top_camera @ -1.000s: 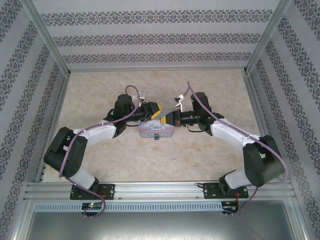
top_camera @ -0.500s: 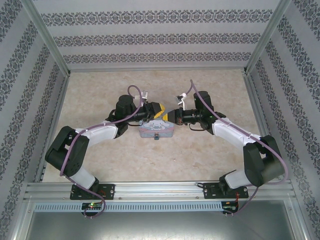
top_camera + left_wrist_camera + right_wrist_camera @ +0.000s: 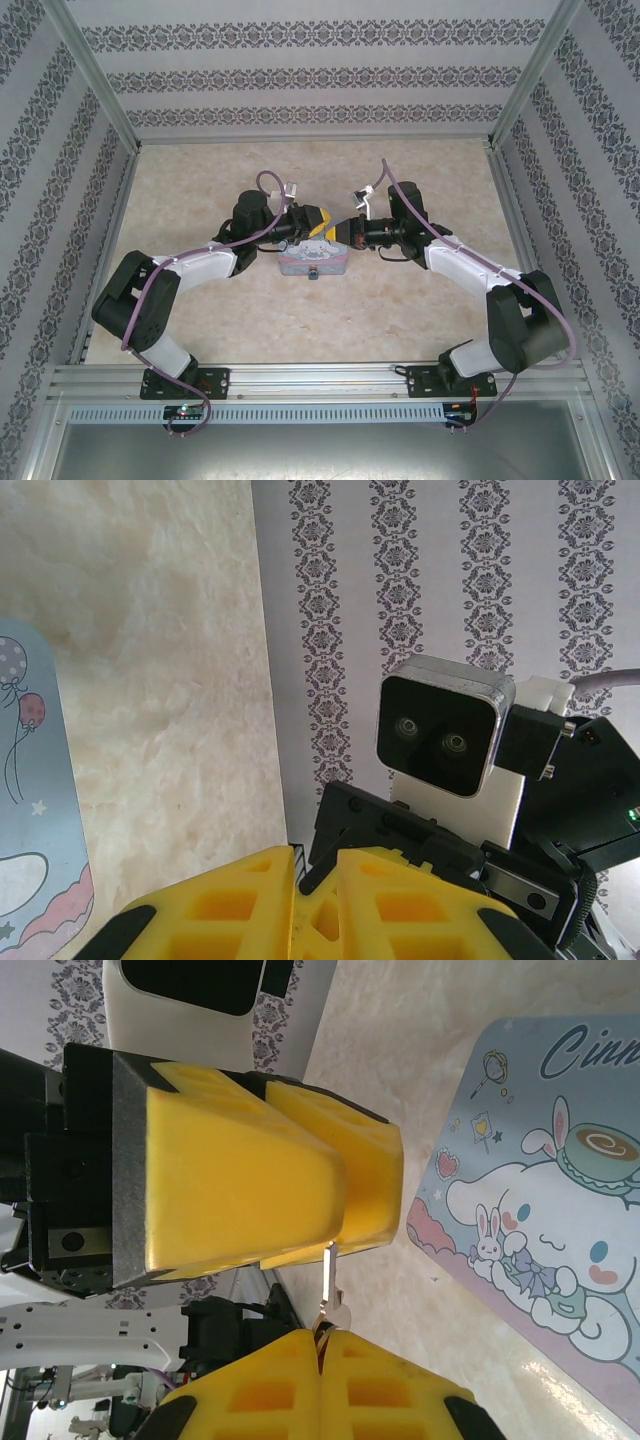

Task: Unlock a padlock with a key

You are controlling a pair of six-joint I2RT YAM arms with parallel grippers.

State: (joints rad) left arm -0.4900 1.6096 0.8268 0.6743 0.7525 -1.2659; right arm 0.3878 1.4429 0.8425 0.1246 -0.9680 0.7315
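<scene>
Key [image 3: 328, 1282] seemingly in right gripper [image 3: 322, 1340]

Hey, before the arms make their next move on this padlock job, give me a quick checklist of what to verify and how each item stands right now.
1. Key held by the right gripper: ok, the fingers are shut on its head.
2. Key blade lined up with the left gripper: ok, its tip meets the seam between those fingers.
3. Left gripper closed: not yet, still closing. What it holds: cannot tell.
4. Padlock located: cannot tell. A small dark piece at the tin box's near edge is too small to identify.
5. Key apart from the tin box: ok in the right wrist view.
</scene>
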